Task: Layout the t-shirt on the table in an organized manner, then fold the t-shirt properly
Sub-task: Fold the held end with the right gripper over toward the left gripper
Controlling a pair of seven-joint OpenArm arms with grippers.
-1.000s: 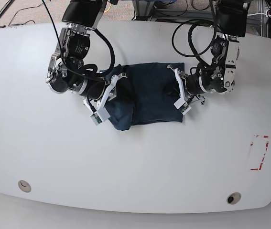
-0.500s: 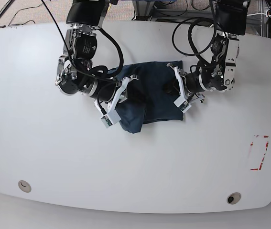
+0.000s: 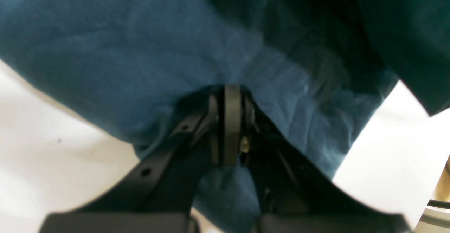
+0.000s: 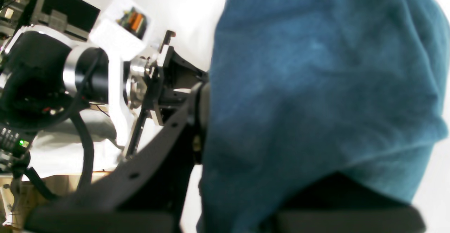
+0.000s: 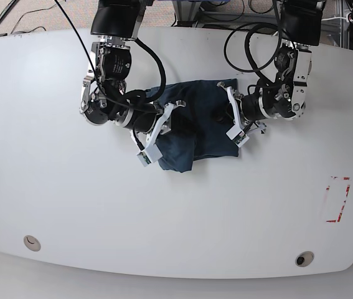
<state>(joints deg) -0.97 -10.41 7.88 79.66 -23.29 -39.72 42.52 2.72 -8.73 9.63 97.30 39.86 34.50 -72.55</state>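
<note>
Base view: both tools clamped on t-shirt.

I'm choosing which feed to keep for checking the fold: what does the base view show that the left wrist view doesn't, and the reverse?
Only the base view shows both arms, the right claw, the whole table, its red dashed mark and two grommet holes.

Only the left wrist view shows the left claw up close, shut on a pinch of fabric.

Both show the t-shirt bunched on the white tabletop.
</note>
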